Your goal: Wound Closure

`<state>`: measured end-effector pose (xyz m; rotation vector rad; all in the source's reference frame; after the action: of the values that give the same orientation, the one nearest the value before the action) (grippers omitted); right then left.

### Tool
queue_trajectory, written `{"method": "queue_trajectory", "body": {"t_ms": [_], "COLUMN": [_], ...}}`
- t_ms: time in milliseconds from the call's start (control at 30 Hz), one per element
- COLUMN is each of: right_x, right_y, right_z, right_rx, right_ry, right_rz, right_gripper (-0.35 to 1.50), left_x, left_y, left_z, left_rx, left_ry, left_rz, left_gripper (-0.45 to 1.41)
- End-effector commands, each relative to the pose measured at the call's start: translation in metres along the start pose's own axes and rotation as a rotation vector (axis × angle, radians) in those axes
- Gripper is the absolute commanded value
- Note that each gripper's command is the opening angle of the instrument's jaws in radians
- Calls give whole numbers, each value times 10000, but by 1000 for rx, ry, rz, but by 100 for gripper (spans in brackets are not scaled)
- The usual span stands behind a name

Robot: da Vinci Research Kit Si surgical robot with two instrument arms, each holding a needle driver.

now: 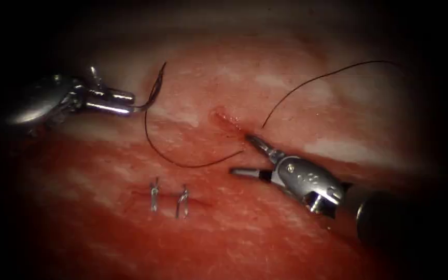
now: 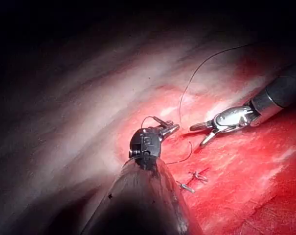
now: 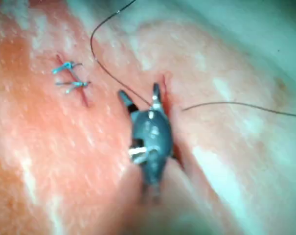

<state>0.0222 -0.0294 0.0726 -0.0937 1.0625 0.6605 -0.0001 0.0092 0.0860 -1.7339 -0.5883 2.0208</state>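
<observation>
Sitting nearest on the tissue (image 1: 245, 238) are two finished stitches (image 1: 168, 199) across a short closed cut, well to the left of the right tool and seen again in the right wrist view (image 3: 69, 76); a step farther, the right arm's tool (image 1: 239, 154) comes in from the right with its jaws spread wide and gripping nothing, one jaw lying flat toward the left, the other pointing up at the near end of the open cut (image 1: 229, 122); the same splayed jaws show in the left wrist view (image 2: 202, 134); the dark thread (image 1: 182, 162) sweeps in a loop from just left of that cut, out leftward and up; farther left, the left arm's tool (image 1: 128, 103) has its jaws clamped on the curved needle (image 1: 149, 98) near its tail end, the needle arcing up and right, clear of the tissue; farthest away, on the right of the cut, a second run of thread (image 1: 317, 80) rises from the tissue and curves off to the right.
</observation>
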Motion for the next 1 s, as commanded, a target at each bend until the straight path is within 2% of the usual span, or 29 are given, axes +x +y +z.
{"method": "queue_trajectory", "body": {"t_ms": [33,133,167,200,233,267,500,833,1000], "right_x": [-7,-11,-11,-9,-9,-9,-4,28,54], "right_y": [-4,-5,-5,-6,-6,-6,-17,-57,-88], "right_z": [20,30,30,33,33,32,21,-2,-13], "right_rx": [3,-4,-4,10,10,26,82,144,194], "right_ry": [-10,-15,-15,-21,-21,-23,-96,-74,-52], "right_rz": [-12,-16,-16,-22,-22,-23,-30,-16,-2], "right_gripper": [109,64,64,5,5,-35,-35,-35,-35], "left_x": [-5,-6,-6,-6,-6,-6,-9,-15,-20], "left_y": [-3,-2,-2,-2,-2,-2,-4,-12,-18], "left_z": [6,7,7,7,7,9,9,9,10], "left_rx": [0,0,0,4,4,5,4,4,13], "left_ry": [0,0,0,-1,-1,-1,-1,-1,-5], "left_rz": [-1,-1,-1,-1,-1,0,1,5,8], "left_gripper": [-45,-45,-45,-45,-45,-45,-45,-45,-45]}}
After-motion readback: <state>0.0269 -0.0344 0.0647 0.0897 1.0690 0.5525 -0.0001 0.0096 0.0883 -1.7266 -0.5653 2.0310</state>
